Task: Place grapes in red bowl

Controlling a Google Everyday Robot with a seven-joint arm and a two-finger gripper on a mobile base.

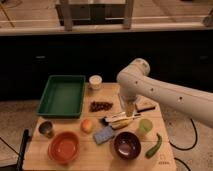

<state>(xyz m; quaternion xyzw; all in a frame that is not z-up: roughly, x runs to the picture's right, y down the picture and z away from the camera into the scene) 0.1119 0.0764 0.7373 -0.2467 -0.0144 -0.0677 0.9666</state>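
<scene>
While grapes (pixel 101 106) lie outside red bowl (pixel 64 147), tool (pixel 129 107) hovers near them.

Tool (pixel 128 108), jaws apart, beneath bent arm (pixel 155 90)

Two bowls: red (pixel 64 147) and dark (pixel 126 145). Three cups: white (pixel 95 81), metal and light green. One each: grapes (pixel 101 106), orange (pixel 87 125), tray (pixel 62 97), sponge (pixel 104 135). One gripper (pixel 129 107), near the grapes' right.

Wooden table (pixel 97 156) bears grapes (pixel 101 106), red bowl (pixel 64 147), green tray (pixel 62 95).
</scene>
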